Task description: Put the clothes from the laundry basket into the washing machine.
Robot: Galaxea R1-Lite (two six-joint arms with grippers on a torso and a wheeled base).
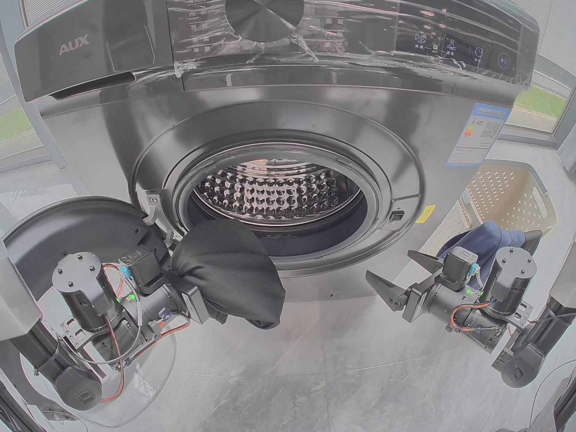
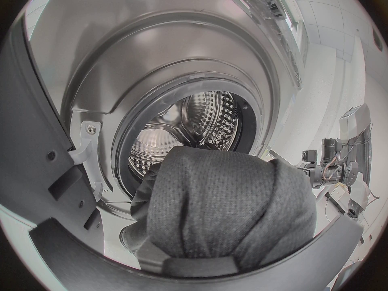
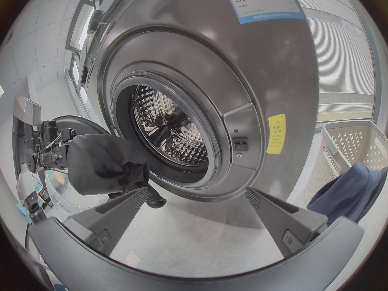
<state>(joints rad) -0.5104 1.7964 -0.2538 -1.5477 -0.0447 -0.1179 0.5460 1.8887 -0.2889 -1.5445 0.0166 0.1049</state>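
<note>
The grey washing machine [image 1: 288, 109] stands with its steel drum [image 1: 276, 190] exposed. My left gripper [image 1: 201, 298] is shut on a bunched black garment [image 1: 231, 271], held just outside the lower left of the drum mouth; the cloth covers the fingers. In the left wrist view the black garment [image 2: 226, 207] hangs in front of the drum [image 2: 190, 126]. My right gripper [image 1: 390, 268] hangs open and empty, low to the right of the opening, its fingers [image 3: 133, 201] spread wide. Behind it a blue garment [image 1: 486, 241] drapes over the beige laundry basket [image 1: 510, 196].
The round door [image 1: 66, 229] is swung open to the left, under and behind my left arm. Grey tiled floor [image 1: 336, 361] lies free between the two arms. The basket [image 3: 355, 142] stands against the machine's right side.
</note>
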